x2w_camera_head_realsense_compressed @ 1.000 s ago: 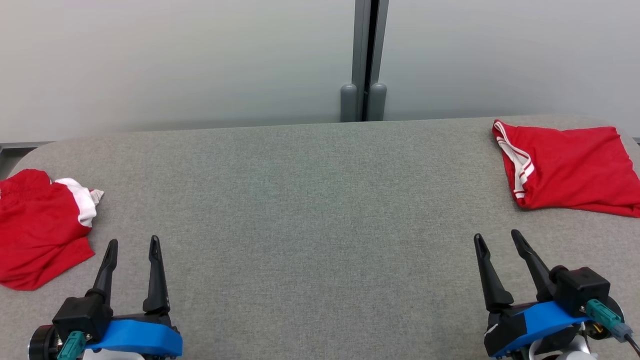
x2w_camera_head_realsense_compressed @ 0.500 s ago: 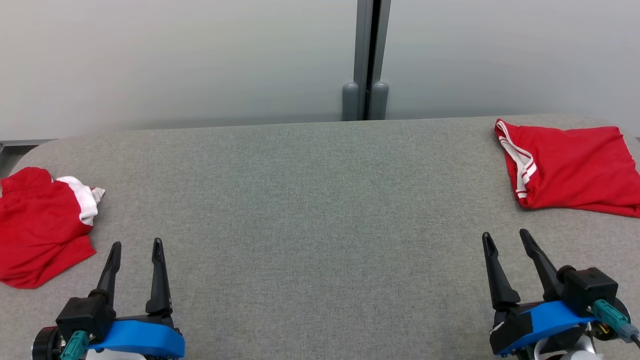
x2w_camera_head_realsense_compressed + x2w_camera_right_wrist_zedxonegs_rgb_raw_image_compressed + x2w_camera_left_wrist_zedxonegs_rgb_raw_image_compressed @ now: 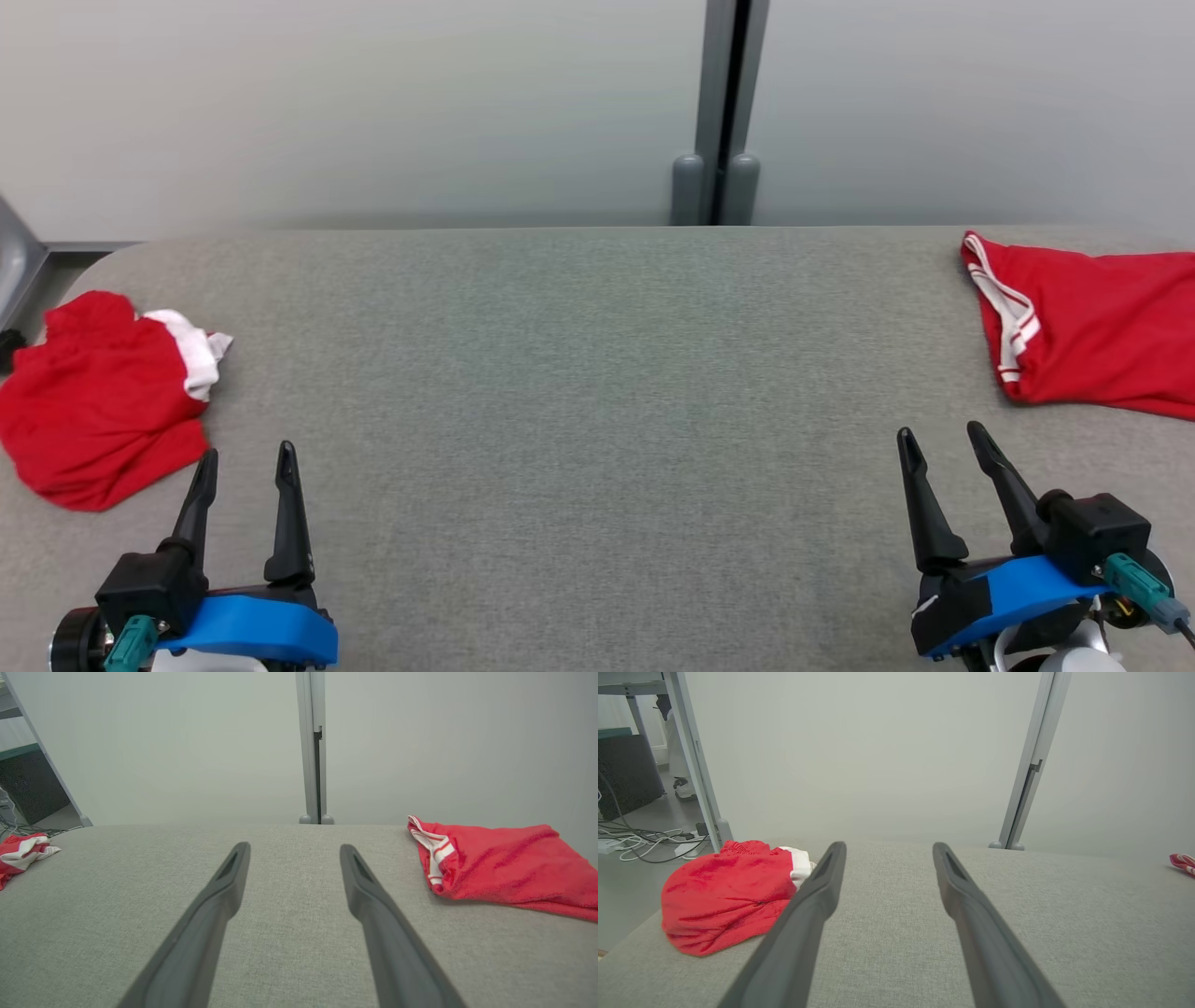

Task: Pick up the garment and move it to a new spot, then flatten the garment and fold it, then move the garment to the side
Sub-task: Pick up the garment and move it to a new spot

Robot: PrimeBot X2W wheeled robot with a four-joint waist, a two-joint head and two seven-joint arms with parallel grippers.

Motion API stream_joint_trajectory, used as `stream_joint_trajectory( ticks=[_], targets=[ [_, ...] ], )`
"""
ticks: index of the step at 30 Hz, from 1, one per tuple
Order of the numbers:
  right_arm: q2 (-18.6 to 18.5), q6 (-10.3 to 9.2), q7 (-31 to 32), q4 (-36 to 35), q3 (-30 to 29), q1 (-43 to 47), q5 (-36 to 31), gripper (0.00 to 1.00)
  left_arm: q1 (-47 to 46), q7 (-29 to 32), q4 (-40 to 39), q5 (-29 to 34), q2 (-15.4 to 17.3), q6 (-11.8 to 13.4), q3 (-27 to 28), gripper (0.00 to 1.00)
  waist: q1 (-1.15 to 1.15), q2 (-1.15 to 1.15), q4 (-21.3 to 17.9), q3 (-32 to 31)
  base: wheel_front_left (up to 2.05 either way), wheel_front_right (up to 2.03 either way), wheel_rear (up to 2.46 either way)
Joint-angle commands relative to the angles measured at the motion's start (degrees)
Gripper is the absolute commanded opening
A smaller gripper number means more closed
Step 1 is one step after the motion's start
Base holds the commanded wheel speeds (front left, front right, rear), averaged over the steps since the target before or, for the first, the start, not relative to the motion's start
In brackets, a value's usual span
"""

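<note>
Nothing on the table [image 3: 597,373] has shifted, but your head camera has swung a little to the left. The grey post [image 3: 726,112] behind the table now sits further right in the head view, and more of the left garment [image 3: 103,411] shows.

Your left pincer [image 3: 247,452] is at the near left, released, its two fingers spread and pointing to the far side with nothing between them. Your right pincer [image 3: 939,431] is at the near right in the same state, fingers apart and empty.

The left garment is a crumpled red heap with a white edge on its right side. It lies at the table's left end, just left of the left pincer and a little farther away, not touching it.

The right garment [image 3: 1102,336] is red with white stripes along its left edge. It lies flatter at the far right, beyond the right pincer and clear of it. The wide middle of the table separates the two garments.
</note>
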Motion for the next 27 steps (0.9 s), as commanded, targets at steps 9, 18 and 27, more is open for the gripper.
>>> stream_joint_trajectory(
  ticks=[9, 18, 27],
  targets=[
    [0.0, 0.01, -0.2, 0.8, 0.8, -1.7, 0.2, 1.00, -1.4, 0.0, -0.5, -0.6, 1.4, 0.9, 1.0, 1.00, 0.00, 0.00, 5.6, 1.4, 0.00, 0.00, 0.00],
    [0.0, 0.01, -0.2, 1.5, 1.3, -2.7, 0.1, 1.00, -1.2, 0.0, -0.9, -1.4, 2.0, 1.9, 1.7, 1.00, 0.00, 0.00, 11.6, 2.2, 0.00, 0.00, 0.00],
    [0.0, 0.01, 0.3, 2.1, 1.5, -3.2, -0.4, 1.00, -1.2, -0.3, -0.6, -2.0, 2.7, 2.5, 2.5, 1.00, 0.00, 0.00, 17.1, 2.9, 0.00, 0.00, 0.00]
  ],
)
